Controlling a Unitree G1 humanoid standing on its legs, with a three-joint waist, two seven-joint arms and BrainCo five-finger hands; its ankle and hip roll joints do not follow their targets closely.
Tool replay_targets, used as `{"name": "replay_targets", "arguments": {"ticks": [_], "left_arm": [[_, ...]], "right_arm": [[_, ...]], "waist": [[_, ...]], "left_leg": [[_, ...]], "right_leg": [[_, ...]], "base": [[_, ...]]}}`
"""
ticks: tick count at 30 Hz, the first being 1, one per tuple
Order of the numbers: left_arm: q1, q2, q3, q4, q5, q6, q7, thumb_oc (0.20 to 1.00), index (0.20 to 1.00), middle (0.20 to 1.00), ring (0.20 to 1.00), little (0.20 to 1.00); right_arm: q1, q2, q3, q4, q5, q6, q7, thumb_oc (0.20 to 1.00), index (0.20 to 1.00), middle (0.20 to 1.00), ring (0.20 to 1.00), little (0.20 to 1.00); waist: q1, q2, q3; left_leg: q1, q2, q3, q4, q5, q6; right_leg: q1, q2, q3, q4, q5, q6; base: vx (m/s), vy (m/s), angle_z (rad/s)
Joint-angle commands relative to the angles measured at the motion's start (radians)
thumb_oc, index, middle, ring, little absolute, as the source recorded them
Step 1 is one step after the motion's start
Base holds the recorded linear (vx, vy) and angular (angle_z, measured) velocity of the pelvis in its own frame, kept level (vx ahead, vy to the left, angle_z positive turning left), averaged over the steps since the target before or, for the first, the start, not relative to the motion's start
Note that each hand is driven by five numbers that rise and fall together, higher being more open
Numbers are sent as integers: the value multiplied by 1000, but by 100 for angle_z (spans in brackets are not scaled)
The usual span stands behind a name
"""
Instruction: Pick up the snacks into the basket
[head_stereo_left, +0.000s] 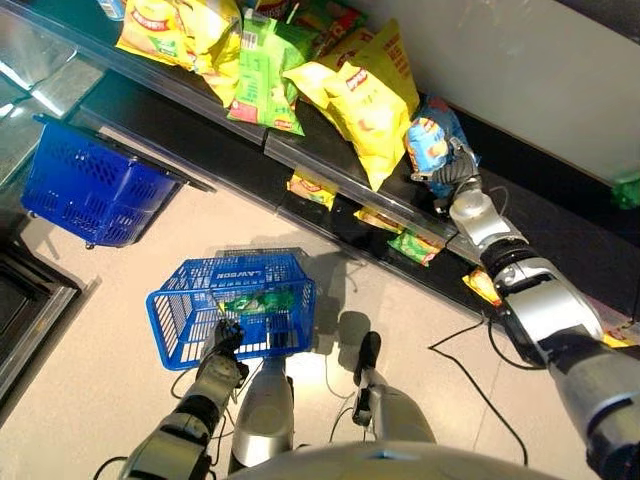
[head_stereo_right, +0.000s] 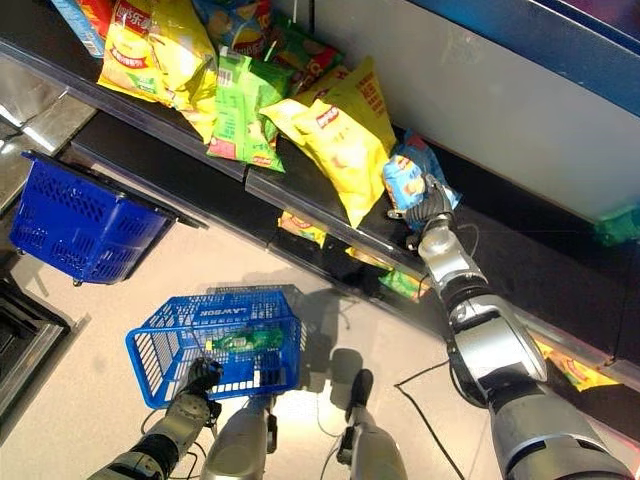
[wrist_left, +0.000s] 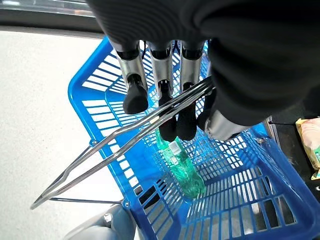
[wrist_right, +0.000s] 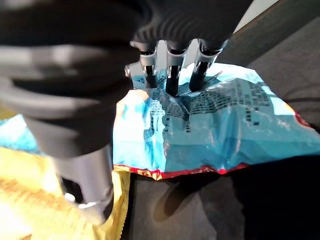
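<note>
A blue snack bag (wrist_right: 225, 125) lies on the dark shelf next to the yellow bags. My right hand (head_stereo_left: 455, 172) reaches up to it, its fingers (wrist_right: 170, 80) dug into the creased foil and the thumb at the bag's edge. Down above the floor hangs a blue basket (head_stereo_left: 165, 310) with a green bottle (wrist_left: 185, 170) lying inside. My left hand (head_stereo_left: 222, 340) is at the basket's near rim, fingers (wrist_left: 167, 120) curled round the wire handle (wrist_left: 125, 145).
Large yellow snack bags (head_stereo_left: 365, 100) and a green bag (head_stereo_left: 262, 70) crowd the shelf to the left of the blue one. Small packs (head_stereo_left: 312, 188) lie on the lower shelf. A darker blue basket (head_stereo_left: 90, 190) sits at the left.
</note>
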Motion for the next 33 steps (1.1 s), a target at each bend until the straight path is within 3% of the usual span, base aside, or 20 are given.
{"name": "replay_targets", "arguments": {"ticks": [1,2,11,17,33], "left_arm": [[49,-19,-77,68,3,15,15,200,200,200,200,200],[45,-24,-72,67,1,14,19,200,200,200,200,200],[58,-41,-7,74,-1,26,33,200,200,200,200,200],[87,-36,32,73,27,32,12,200,200,200,200,200],[147,-31,93,76,62,45,-35,200,200,200,200,200]], "right_arm": [[35,22,20,100,40,39,27,523,523,523,523,523],[57,40,12,69,49,31,17,200,200,200,200,200],[374,138,-70,-197,159,-27,-22,200,200,200,200,200],[534,103,-156,-331,181,-46,-18,200,200,200,200,200],[692,30,-320,-670,251,-101,-12,200,200,200,200,200]], "waist": [[48,34,18],[47,36,20],[14,31,-5],[-12,23,-35],[-56,16,-121]], "left_leg": [[-36,-12,-35,1,-40,-7],[-40,-14,-35,1,-39,-7],[-19,-17,-36,1,-58,1],[16,-18,-28,1,-75,4],[83,-10,-6,1,-99,2]], "right_leg": [[-33,-61,-1,10,57,111],[-36,-61,0,9,56,111],[-11,-67,-4,14,40,113],[14,-66,-1,14,25,111],[59,-59,8,7,2,109]], "base": [[0,0,0],[0,0,0],[15,1,-1],[11,1,1],[11,-11,-2]]}}
